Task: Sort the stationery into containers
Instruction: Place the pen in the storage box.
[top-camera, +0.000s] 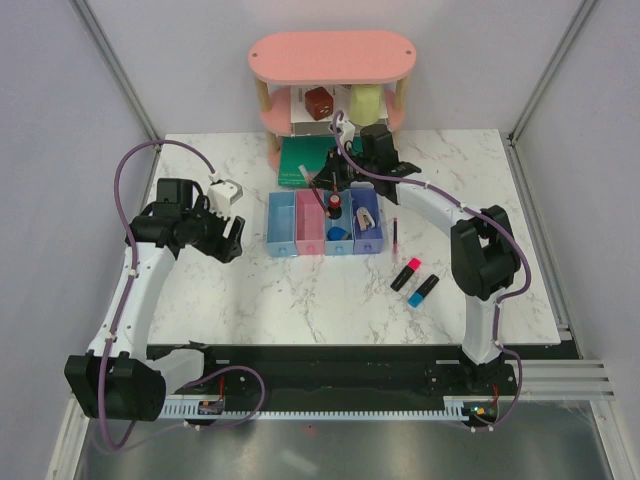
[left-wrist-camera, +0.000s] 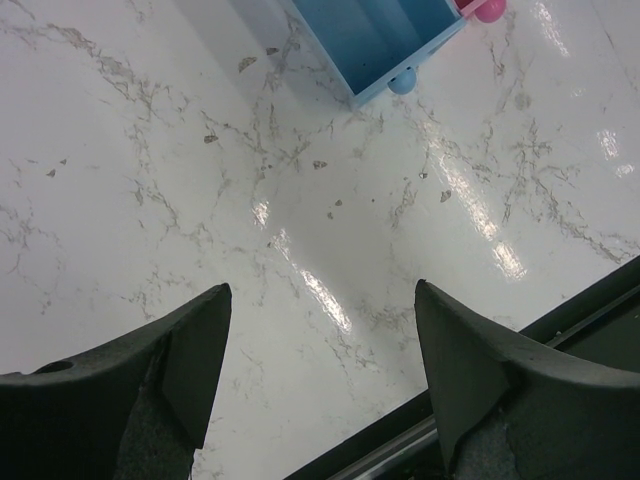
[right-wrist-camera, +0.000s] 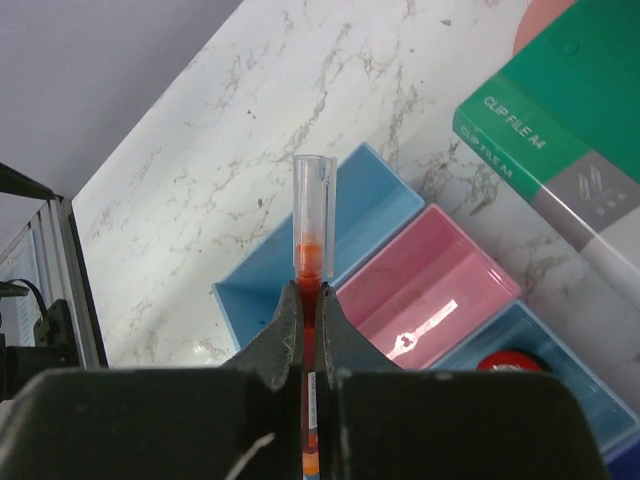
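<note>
— What do we get from above?
— We see the four joined containers (top-camera: 309, 246) mid-table. The red-black round piece (top-camera: 333, 203) and the blue piece (top-camera: 339, 236) lie in the blue bin (top-camera: 339, 248), and the beige-white piece (top-camera: 366, 217) lies in the purple-blue bin (top-camera: 368, 244). Right of the row, on the marble table (top-camera: 250, 300), lie a loose red pen (top-camera: 395, 235), the pink-ended highlighter (top-camera: 405, 273) and the blue-ended highlighter (top-camera: 423, 290), the two highlighters side by side.
— And the arms?
— The left gripper (top-camera: 232, 238) hangs left of the light blue bin (top-camera: 281, 225), apart from it. The right gripper (top-camera: 330, 187) is over the far end of the row, near the green book (top-camera: 305, 160).
— What do we see on the left wrist?
— Its fingers (left-wrist-camera: 190, 370) are spread wide with only bare marble between them. A corner of the light blue bin shows at the top.
— And the right wrist?
— There we see the jaws pinched tight on a held pen (right-wrist-camera: 313, 215), orange-red with a clear cap, pointing away from the camera. In that view the cap lies over the light blue bin and its outer wall. We cannot tell how high it hangs.
</note>
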